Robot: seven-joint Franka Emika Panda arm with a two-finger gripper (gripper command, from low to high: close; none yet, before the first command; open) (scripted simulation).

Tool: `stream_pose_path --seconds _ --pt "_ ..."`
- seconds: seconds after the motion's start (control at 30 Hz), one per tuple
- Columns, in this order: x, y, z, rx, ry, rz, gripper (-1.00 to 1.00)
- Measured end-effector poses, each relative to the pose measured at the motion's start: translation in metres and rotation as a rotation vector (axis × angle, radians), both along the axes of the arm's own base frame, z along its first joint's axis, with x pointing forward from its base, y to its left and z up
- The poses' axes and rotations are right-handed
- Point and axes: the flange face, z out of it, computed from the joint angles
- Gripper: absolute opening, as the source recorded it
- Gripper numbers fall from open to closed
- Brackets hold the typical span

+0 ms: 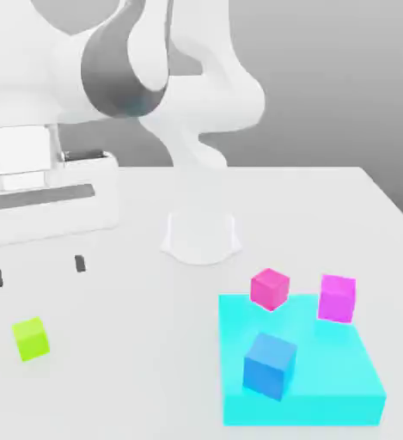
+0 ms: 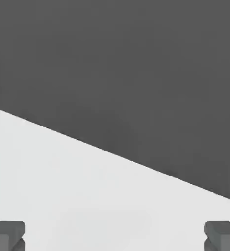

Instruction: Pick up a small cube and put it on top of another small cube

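A green cube [image 1: 31,338] is seen alone on the white table [image 1: 136,378], well apart from a cyan slab [image 1: 325,404] bearing a blue cube [image 1: 270,365], below the gripper [image 1: 38,271], whose fingers are spread.

No writing, label, brand, number or sign can be read anywhere here, neither on the white table [image 1: 110,361], the robot arm [image 1: 153,69], nor any of the coloured blocks.
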Motion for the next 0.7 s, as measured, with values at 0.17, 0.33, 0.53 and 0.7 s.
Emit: stream_pose_path --seconds 0.17,0.33,0.53,0.7 --pt "-0.04 -0.034 -0.063 -0.047 0.102 0.066 0.0" --pt "-0.087 -0.061 -0.111 -0.099 0.208 0.138 0.0" --pt "-0.093 -0.068 -0.155 -0.115 0.224 0.151 0.0" --pt "-0.095 -0.066 -0.179 -0.108 0.225 0.15 -1.0"
